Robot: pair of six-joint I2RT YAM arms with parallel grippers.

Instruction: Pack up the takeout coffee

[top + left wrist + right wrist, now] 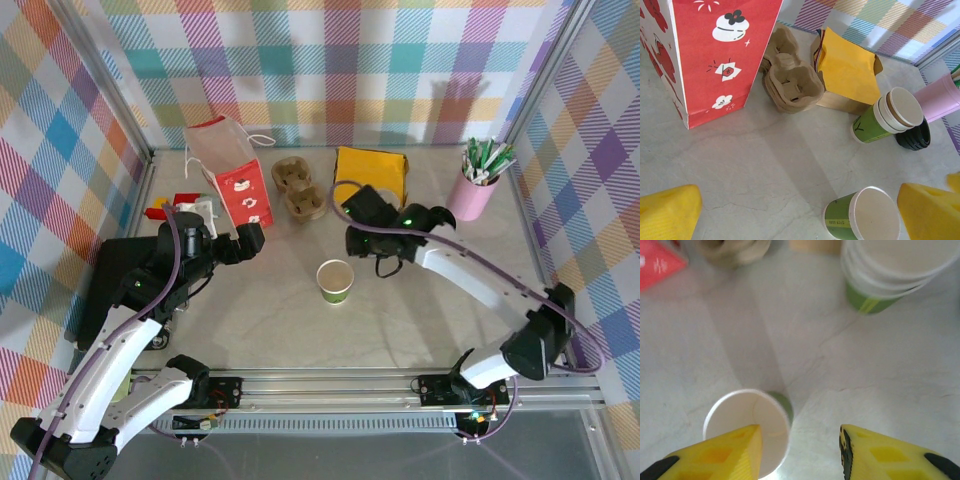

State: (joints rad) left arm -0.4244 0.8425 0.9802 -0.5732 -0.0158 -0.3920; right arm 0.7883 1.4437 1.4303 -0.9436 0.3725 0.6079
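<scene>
R gripper [800,432] open, nothing btwn fingers; open-topped takeout coffee cup [747,427] sits under one fingertip. L gripper [799,195] wide open, red bag [715,55] w/ white drawings ahead. Cup print too small to read.

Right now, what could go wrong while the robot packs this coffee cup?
One finger of the open right gripper is well above the paper cup; coming down on the rim may tip it. The cup has no lid; the black lids lie beside the cup stack, so it might get packed uncovered.
</scene>
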